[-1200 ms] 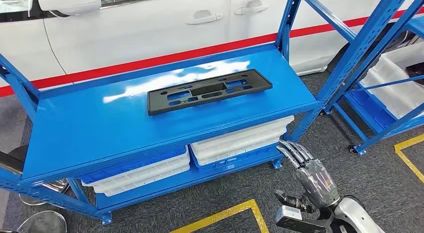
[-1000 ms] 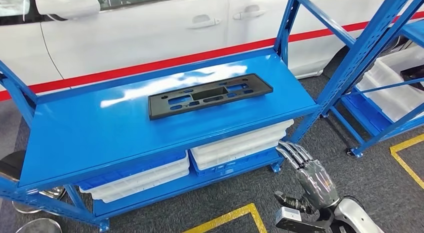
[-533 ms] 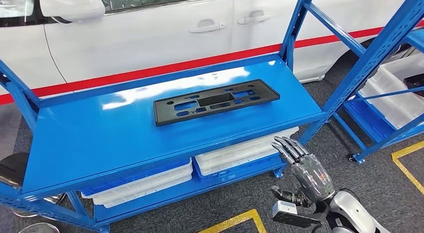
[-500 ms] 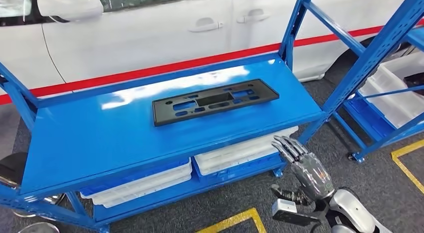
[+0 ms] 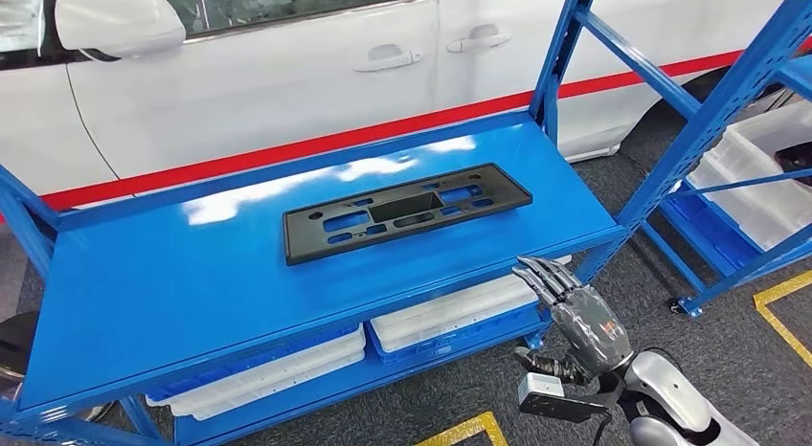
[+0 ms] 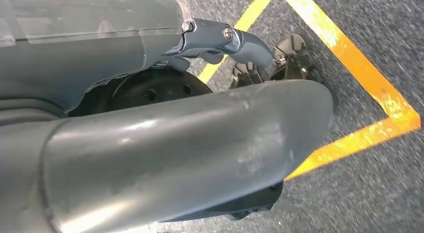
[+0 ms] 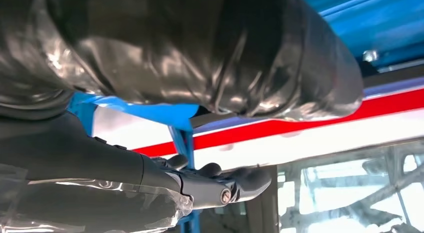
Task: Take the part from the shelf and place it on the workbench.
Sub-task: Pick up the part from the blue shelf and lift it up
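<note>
A workshop floor of grey carpet with yellow tape lines is seen, with a white car bearing a red stripe parked behind a blue steel shelf. Compared with a second ago, the shelf sits slightly nearer and the right robot hand has moved a little toward its front edge; the reach is judged to be only beginning. The black part lies flat on the top deck, untouched. White trays are stacked below it, their contents hidden. More white bins are seen on a neighbouring rack. The right robot hand holds nothing, fingers extended. The left robot hand hangs over the floor; it is open and empty.
</note>
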Motion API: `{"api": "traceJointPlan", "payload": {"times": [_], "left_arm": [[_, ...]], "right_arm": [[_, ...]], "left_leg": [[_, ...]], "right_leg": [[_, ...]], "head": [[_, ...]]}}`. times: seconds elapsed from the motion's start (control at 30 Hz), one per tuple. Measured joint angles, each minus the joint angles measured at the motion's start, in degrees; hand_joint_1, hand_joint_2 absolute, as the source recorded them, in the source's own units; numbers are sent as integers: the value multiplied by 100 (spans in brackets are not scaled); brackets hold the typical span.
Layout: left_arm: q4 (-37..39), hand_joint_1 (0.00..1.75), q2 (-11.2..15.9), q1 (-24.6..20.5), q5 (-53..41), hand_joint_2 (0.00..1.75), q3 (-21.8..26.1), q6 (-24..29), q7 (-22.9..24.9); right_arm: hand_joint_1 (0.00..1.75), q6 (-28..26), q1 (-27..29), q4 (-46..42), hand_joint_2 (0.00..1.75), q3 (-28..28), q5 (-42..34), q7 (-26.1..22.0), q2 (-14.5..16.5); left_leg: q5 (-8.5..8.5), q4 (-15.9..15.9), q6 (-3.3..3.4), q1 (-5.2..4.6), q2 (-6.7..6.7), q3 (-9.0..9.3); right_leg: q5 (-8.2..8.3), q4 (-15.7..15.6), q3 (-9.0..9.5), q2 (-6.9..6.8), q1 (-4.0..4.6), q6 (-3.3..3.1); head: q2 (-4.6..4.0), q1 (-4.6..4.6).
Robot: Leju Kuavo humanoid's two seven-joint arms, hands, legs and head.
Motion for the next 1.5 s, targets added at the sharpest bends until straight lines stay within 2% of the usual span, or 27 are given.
{"api": "traceJointPlan", "payload": {"times": [0.1, 0.17, 0.23, 0.27, 0.3, 0.33, 0.37, 0.4, 0.47, 0.57, 0.63, 0.67, 0.77, 0.8, 0.83, 0.87, 0.93, 0.97, 1.0, 1.1, 1.17, 1.27, 1.3, 1.33, 1.37, 1.43, 1.5], "left_arm": [[1, 0, 2, 11, 28, 0, 2, -74, 9], [1, 0, 3, 21, 36, 0, 4, -95, 11], [1, 0, 4, 31, 39, 0, 8, -103, 12], [1, 0, 5, 34, 40, 0, 9, -105, 13], [1, 0, 6, 37, 41, 0, 11, -108, 14], [1, 0, 7, 40, 42, 0, 14, -110, 14], [1, 0, 8, 42, 43, 0, 17, -111, 16], [1, 0, 9, 47, 45, 0, 21, -113, 18], [5, 0, 9, 54, 58, 0, 31, -121, 23], [9, 0, 18, 62, 91, 0, 59, -152, 30], [9, 0, 30, 65, 111, 0, 87, -178, 44], [9, 0, 38, 64, 124, 0, 98, -204, 54], [9, 0, 58, 44, 158, 0, 112, -295, 76], [9, 0, 63, 33, 162, 0, 115, -311, 79], [9, 0, 66, 27, 165, 0, 119, -321, 81], [9, 0, 70, 25, 168, 0, 124, -327, 84], [10, 0, 76, 39, 176, 0, 133, -331, 92], [10, 0, 78, 47, 181, 0, 137, -331, 98], [11, 0, 79, 54, 187, 0, 140, -332, 103], [11, 0, 77, 57, 204, 0, 143, -338, 115], [11, 0, 75, 61, 213, 0, 146, -340, 122], [11, 0, 74, 67, 227, 0, 163, -339, 135], [11, 0, 74, 67, 230, 0, 172, -339, 141], [11, 0, 74, 68, 232, 0, 179, -337, 150], [11, 0, 74, 68, 231, 0, 187, -335, 158], [11, 0, 74, 74, 222, 0, 196, -331, 174], [11, 0, 75, 78, 205, 0, 201, -328, 180]], "right_arm": [[0, 65, -48, 2, 0, 5, -55, -39, -20], [0, 91, -80, 1, 0, 4, -87, -52, -49], [0, 107, -97, 1, 0, 7, -105, -55, -70], [0, 113, -98, 2, 0, 11, -108, -55, -73], [0, 119, -98, 3, 0, 15, -109, -55, -73], [0, 125, -101, 4, 0, 19, -112, -56, -73], [0, 133, -107, 5, 0, 20, -120, -57, -75], [0, 145, -116, 5, 0, 20, -132, -58, -81], [0, 173, -136, 2, 0, 21, -169, -58, -109], [0, 227, -150, -29, 0, 17, -228, -52, -193], [0, 263, -152, -65, 0, 16, -258, -46, -245], [0, 276, -154, -86, 0, 16, -273, -43, -263], [0, 300, -161, -119, 0, 21, -305, -34, -296], [0, 305, -160, -120, 0, 23, -307, -33, -300], [0, 308, -157, -121, 0, 27, -309, -33, -301], [0, 308, -154, -125, 0, 29, -311, -30, -304], [0, 305, -131, -147, 0, 31, -327, -8, -327], [0, 301, -111, -169, 0, 28, -340, 12, -354], [0, 295, -84, -196, 0, 24, -356, 35, -385], [0, 270, 19, -295, 0, -4, -417, 87, -497], [0, 261, 66, -364, 0, -36, -463, 113, -574], [0, 286, 74, -407, 0, -63, -525, 134, -640], [0, 316, 58, -405, 0, -55, -535, 135, -644], [0, 355, 23, -399, 0, -37, -534, 133, -643], [0, 399, -32, -388, 0, -14, -518, 128, -641], [0, 469, -178, -344, 0, 46, -446, 110, -627], [0, 496, -324, -267, 0, 142, -354, 84, -587]], "left_leg": [[-56, -105, 99, 11, -16, 41], [-63, -157, 159, 41, -10, 96], [-96, -171, 198, 44, -2, 142], [-119, -171, 209, 41, -2, 164], [-145, -171, 214, 37, -6, 193], [-175, -171, 214, 34, -11, 233], [-210, -171, 209, 32, -18, 286], [-250, -172, 200, 31, -22, 346], [-321, -176, 163, 15, -28, 427], [-366, -213, 79, 3, -24, 451], [-437, -164, 13, -14, -16, 469], [-531, 8, -23, -17, -15, 403], [-932, 1071, -108, 19, -13, -216], [-954, 1320, -128, 31, -13, -399], [-854, 1367, -143, 42, -12, -483], [-642, 1182, -151, 53, -12, -448], [-181, 478, -139, 65, -12, -178], [-72, 186, -109, 63, -16, -51], [-42, 20, -71, 56, -20, 22], [-82, -73, 52, 46, -35, 56], [-74, -133, 121, 72, -28, 97], [-99, -163, 180, 76, -7, 138], [-113, -163, 186, 72, -6, 149], [-132, -163, 187, 69, -7, 169], [-153, -163, 182, 68, -9, 199], [-204, -167, 157, 67, -14, 271], [-244, -167, 106, 52, -21, 306]], "right_leg": [[-41, 9, -16, -2, -2, 77], [-219, 328, -158, -13, -8, 129], [-519, 1064, -572, -20, -17, 172], [-610, 1425, -808, -20, -20, 184], [-589, 1625, -977, -20, -23, 187], [-448, 1612, -1046, -20, -22, 178], [-199, 1372, -999, -20, -16, 157], [84, 975, -873, -21, -3, 121], [401, 331, -620, -31, 46, 29], [380, 97, -527, -39, 82, -64], [378, -6, -434, -42, 34, -95], [379, -65, -374, -47, 8, -111], [325, -108, -268, -66, -5, -155], [294, -97, -242, -67, -4, -158], [258, -84, -208, -64, -6, -153], [217, -68, -165, -57, -9, -143], [125, -31, -79, -38, -12, -103], [85, -7, -61, -29, -5, -71], [57, 11, -59, -22, 1, -39], [24, 19, -75, -18, 0, 49], [-108, 218, -151, -23, -13, 100], [-537, 1214, -696, -27, -36, 165], [-589, 1493, -882, -27, -44, 178], [-529, 1595, -990, -28, -48, 184], [-348, 1464, -980, -28, -50, 182], [125, 750, -707, -31, -48, 153], [328, 192, -477, -29, -13, 103]], "head": [[0, 1], [0, 2], [0, 3], [0, 4], [0, 4], [0, 4], [0, 4], [0, 4], [0, 5], [0, 7], [0, 2], [0, -2], [0, -11], [0, -11], [0, -11], [0, -11], [0, -11], [0, -11], [0, -10], [0, -9], [0, -6], [0, -3], [0, -3], [0, -3], [0, -3], [0, -3], [0, -4]]}}
